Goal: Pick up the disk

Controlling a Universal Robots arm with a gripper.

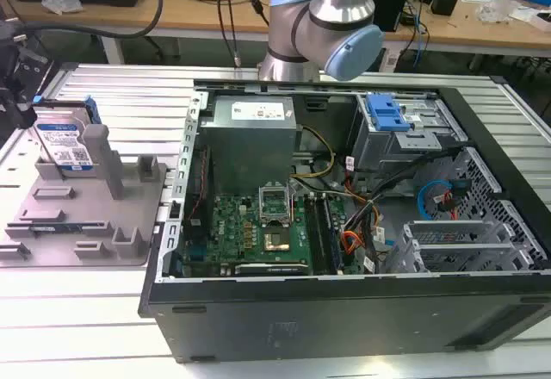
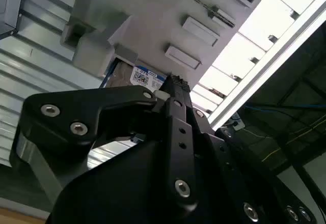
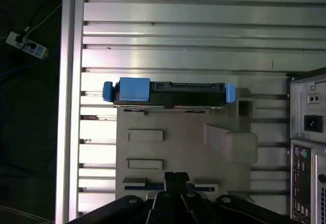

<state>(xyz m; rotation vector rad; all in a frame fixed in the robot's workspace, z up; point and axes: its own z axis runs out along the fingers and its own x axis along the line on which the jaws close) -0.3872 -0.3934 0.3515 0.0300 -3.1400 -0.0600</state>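
Exterior view, left side: the disk [image 1: 62, 145] stands on edge at the far-left end of the grey fixture plate [image 1: 86, 224]. Its label faces the camera and blue rails run along its sides. A grey upright post [image 1: 97, 159] stands just in front of it. The plate lies flat on the slatted tabletop [image 1: 112, 95].

Middle to right: the open computer case [image 1: 344, 310] sits on the same tabletop, close beside the plate. Its motherboard [image 1: 250, 232] is exposed, and a blue-handled drive cage [image 1: 387, 114] sits in the far right part of the case. The arm [image 1: 323, 17] rises behind the case.

First wrist view: you look down on the disk's [image 3: 168, 94] upper edge, with blue at both ends, seated along one end of the plate [image 3: 173, 137]. Your gripper [image 3: 176, 177] is in line with the plate's other end, apart from the disk and touching nothing. The fingers [image 3: 170, 180] look pressed together with nothing between them, though the dark tips make that probable rather than sure.

Second wrist view: the disk's label [image 2: 145, 77] shows just beyond the gripper [image 2: 175, 84] tip, under the plate's [image 2: 168, 20] post.
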